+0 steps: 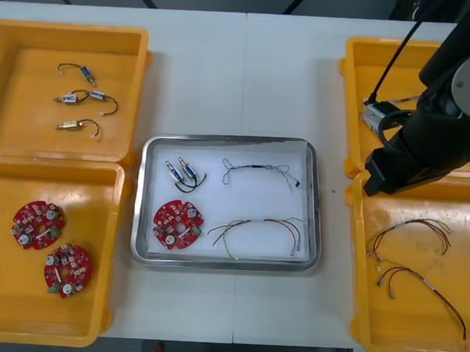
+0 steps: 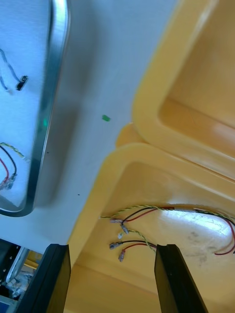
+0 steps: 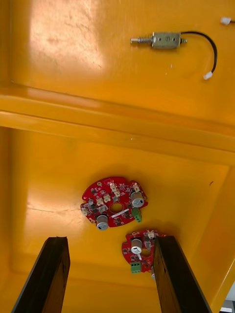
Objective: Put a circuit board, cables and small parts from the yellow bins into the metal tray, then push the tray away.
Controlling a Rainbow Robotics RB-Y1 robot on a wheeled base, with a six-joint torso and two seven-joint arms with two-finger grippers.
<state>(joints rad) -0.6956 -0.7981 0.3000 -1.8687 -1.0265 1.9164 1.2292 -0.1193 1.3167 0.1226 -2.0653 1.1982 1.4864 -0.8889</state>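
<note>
The light table (image 1: 247, 75) carries four yellow plastic bins (image 1: 70, 30), two per side, with the shiny rectangular metal tray (image 1: 316, 211), white inside, between them. The right gripper (image 2: 111, 257) hangs over the near right bin's rim, black fingers spread and bare; the left gripper (image 3: 110, 247), equally spread, hangs over the near left bin. In the tray lie one round red circuit board (image 1: 177, 224), a red and yellow cable (image 1: 256, 227), a thin dark cable (image 1: 255, 171) and two small metal parts (image 1: 180, 172).

The metal tray (image 1: 317, 203) holds a circuit board (image 1: 177, 224), two cables (image 1: 256, 168) — and small metal parts (image 1: 180, 171).
</note>
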